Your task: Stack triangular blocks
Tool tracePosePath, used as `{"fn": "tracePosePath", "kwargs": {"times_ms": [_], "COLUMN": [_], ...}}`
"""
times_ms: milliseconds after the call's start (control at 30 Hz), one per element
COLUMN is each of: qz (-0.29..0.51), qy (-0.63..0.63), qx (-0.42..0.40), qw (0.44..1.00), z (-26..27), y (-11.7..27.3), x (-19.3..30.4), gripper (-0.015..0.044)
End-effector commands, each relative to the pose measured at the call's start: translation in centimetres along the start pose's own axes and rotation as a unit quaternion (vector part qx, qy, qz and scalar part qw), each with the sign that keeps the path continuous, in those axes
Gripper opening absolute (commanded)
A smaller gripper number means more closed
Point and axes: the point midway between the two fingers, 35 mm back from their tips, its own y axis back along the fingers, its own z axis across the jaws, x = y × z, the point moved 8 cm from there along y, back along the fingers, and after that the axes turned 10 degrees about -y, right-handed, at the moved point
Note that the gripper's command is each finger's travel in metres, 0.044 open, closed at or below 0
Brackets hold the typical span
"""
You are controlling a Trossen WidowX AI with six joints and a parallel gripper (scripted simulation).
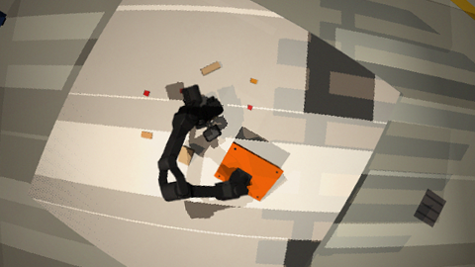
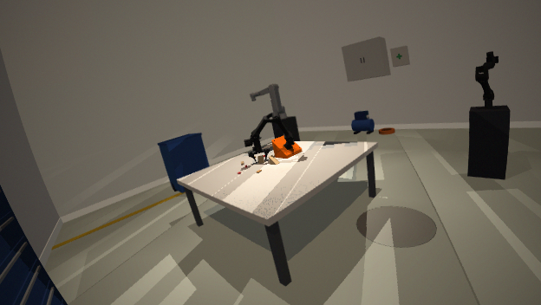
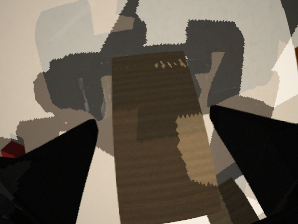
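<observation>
Gripper (image 3: 149, 183) stands spread wide, empty, straddling the brown block (image 3: 156, 136) mid-frame; lifting crooked might nudge it askew.

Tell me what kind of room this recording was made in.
Probably a robotics lab or workshop: a white dark-legged table carrying a black arm, a second black arm on a black pedestal, and a blue compressor-like machine.

A bare robotics lab or test room is indicated: plain grey walls, a taped yellow floor line (image 2: 117, 220) and one white dark-legged work table (image 2: 303, 182). A second black robot arm on a tall black pedestal (image 2: 488, 140), a grey arm (image 2: 270, 97) behind the table, a blue compressor-like machine (image 2: 362, 122) and a grey wall cabinet (image 2: 365, 59) are noted.
</observation>
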Motion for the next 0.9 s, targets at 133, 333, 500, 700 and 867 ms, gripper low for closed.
{"fn": "tracePosePath", "kwargs": {"times_ms": [133,333,500,700,867], "qz": [-0.001,-0.001,0.001,-0.124,-0.206], "qy": [0.000,0.000,-0.001,0.007,-0.001], "qx": [-0.001,0.000,-0.007,-0.018,-0.041], "qw": [1.000,1.000,1.000,0.992,0.978], "z": [0.2,0.0,0.2,-0.7,-1.7], "y": [3.4,6.0,5.6,7.2,8.2], "x": [0.0,-0.1,0.0,5.1,8.5], "gripper": [0.0440,0.0440,0.0440,0.0440,0.0440]}}
